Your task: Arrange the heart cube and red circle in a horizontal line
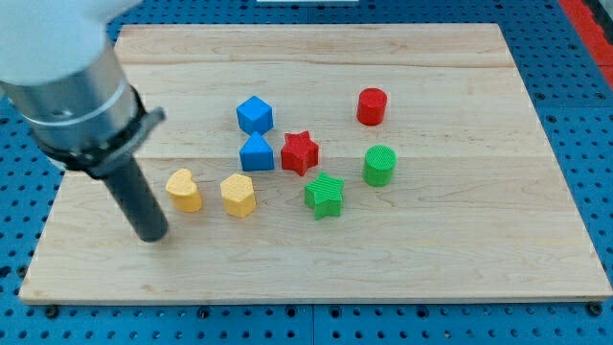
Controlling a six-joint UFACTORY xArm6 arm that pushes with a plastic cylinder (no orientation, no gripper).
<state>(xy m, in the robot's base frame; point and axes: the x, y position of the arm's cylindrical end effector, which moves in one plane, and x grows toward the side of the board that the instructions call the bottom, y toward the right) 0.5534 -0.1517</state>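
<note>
A wooden board point(460, 259) is laid on a blue perforated surface point(584, 86). Eight blocks are counted on it.

Task items: a yellow heart block point(184, 190) is placed left of the board's middle; a red cylinder point(372, 106) is set well apart from it, toward the view's upper right. The two are not level: the cylinder lies nearer the view's top.

Other items: a yellow hexagonal block point(238, 195) is found just right of the heart. A blue cube point(255, 114) is seen above a second blue block point(257, 153), of a shape that cannot be made out for certain; the two are close together, and contact cannot be judged. A red star point(300, 151) is placed just right of the lower blue block. A green star point(325, 195) lies below and right of the red star, and a green cylinder point(379, 165) further right.

Tool: no pincer is fitted, so nothing is held. The dark rod is seen at the view's left, and my tip point(153, 236) is rested on the board just below and left of the yellow heart, with a small gap between them.
</note>
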